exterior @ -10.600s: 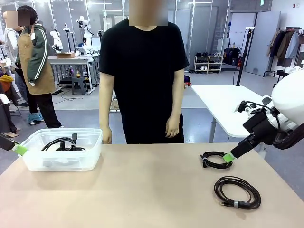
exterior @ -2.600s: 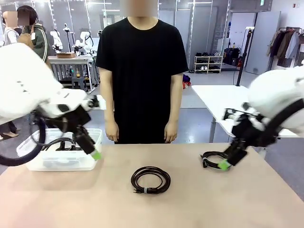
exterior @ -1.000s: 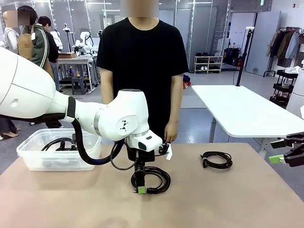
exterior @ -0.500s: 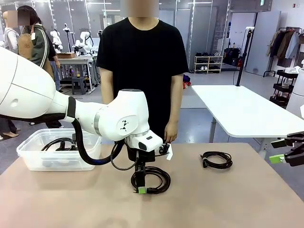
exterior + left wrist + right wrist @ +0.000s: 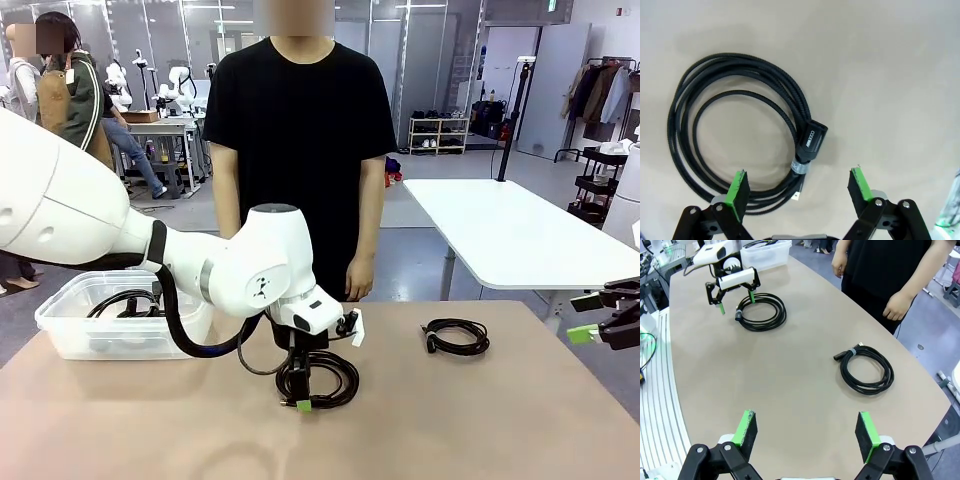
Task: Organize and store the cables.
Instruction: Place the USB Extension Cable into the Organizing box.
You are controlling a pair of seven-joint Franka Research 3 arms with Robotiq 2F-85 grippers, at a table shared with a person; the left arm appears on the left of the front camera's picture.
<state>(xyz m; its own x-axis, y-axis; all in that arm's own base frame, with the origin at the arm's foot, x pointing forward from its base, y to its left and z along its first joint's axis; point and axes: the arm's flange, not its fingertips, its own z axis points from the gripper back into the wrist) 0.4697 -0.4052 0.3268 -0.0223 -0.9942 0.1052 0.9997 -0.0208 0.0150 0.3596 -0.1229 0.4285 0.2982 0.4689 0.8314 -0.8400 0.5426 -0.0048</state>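
- 2 coiled black cables lie loose on the desk [image 5: 500, 420]: the middle cable [image 5: 350, 382] near its centre and the outer cable [image 5: 455, 351] toward the robot's right, well apart from each other.
- More black cord, the binned cable [image 5: 125, 300], sits in the clear bin [image 5: 60, 338] at the robot's left. How many coils it makes cannot be told, and the left arm hides the bin's right end.
- The left hand [image 5: 300, 402] is released, its jaws wide, pointing down over the middle cable. In the wrist view the coil's pale band [image 5: 799, 167] and the plug [image 5: 812, 137] lie between the pads, 1 pad over the strands and the other over bare desk.
- From the front the wrist covers most of that hand and only 1 green pad shows. Part of the coil is hidden behind it, and whether the pads touch the desk cannot be told.
- White print on the plug reads CODEWAY.
- The right hand [image 5: 583, 318] is released and grasps nothing. It sits at the desk's right edge, partly cut off by the picture's border, apart from the outer cable.
- The person [image 5: 300, 150] stands at the far side, arms hanging.
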